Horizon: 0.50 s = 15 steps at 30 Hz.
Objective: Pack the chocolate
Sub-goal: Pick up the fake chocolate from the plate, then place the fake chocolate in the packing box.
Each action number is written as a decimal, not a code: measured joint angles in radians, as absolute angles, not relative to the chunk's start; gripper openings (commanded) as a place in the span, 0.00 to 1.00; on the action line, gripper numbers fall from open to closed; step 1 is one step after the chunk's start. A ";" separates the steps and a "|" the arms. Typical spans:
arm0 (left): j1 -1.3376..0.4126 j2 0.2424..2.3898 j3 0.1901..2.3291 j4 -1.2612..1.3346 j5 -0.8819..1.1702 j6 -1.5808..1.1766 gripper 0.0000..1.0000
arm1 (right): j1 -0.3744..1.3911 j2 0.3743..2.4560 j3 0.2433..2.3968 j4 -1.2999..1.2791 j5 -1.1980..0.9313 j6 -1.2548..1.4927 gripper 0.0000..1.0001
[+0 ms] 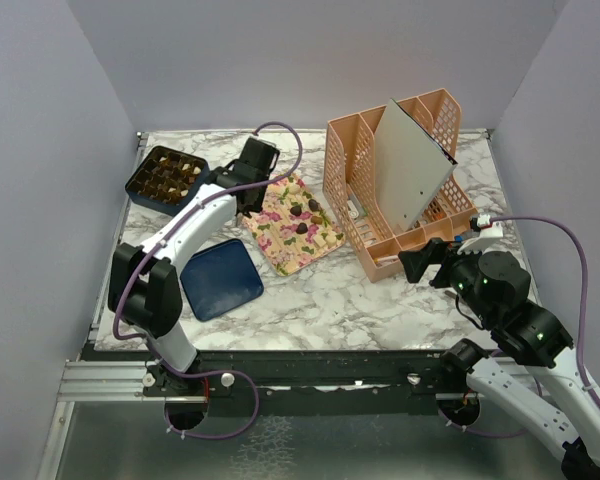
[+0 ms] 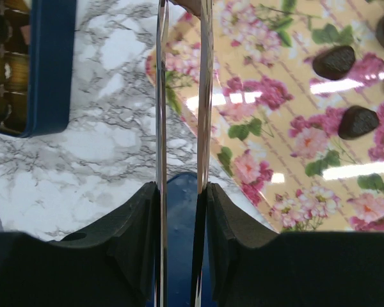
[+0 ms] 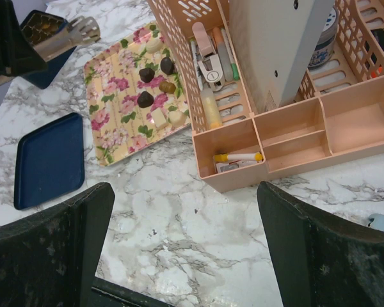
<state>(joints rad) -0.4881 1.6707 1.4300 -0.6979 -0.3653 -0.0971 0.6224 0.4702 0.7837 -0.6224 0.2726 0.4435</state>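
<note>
Several pieces of chocolate point(image 1: 300, 212) point(image 2: 335, 61) point(image 3: 146, 75), dark and cream, lie on a floral tray point(image 1: 280, 245) point(image 2: 275, 153) point(image 3: 112, 121). More fill the gridded dark blue box point(image 1: 165, 178) point(image 2: 50, 70) at the back left. My left gripper point(image 1: 247, 198) point(image 2: 181, 188) is shut on metal tongs point(image 2: 161, 96) point(image 3: 73, 35), whose blades reach over the marble between box and tray. Their tips leave the left wrist view, so I cannot tell whether they hold anything. My right gripper point(image 1: 427, 265) point(image 3: 182, 192) hangs open over bare marble at the front right.
A dark blue lid point(image 1: 221, 279) point(image 3: 49, 160) lies flat in front of the tray. A peach desk organizer point(image 1: 380, 200) point(image 3: 288, 134) with a grey board point(image 1: 410, 165) and small items stands at the back right, just beyond the right gripper.
</note>
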 measured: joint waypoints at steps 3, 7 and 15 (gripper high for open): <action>-0.422 1.660 1.455 -0.707 -0.366 -0.097 0.34 | 0.622 0.470 0.784 -0.622 0.273 0.443 0.99; -0.310 1.660 1.485 -0.716 -0.358 -0.108 0.35 | 0.622 0.470 0.784 -0.622 0.273 0.443 0.99; -0.105 1.660 1.511 -0.727 -0.356 -0.126 0.35 | 0.622 0.466 0.784 -0.623 0.273 0.436 0.99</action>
<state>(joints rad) -0.1047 1.6596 1.5112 -0.7265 -0.3561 -0.1261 0.6224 0.4664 0.7841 -0.6228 0.2726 0.4362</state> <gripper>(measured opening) 0.365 0.988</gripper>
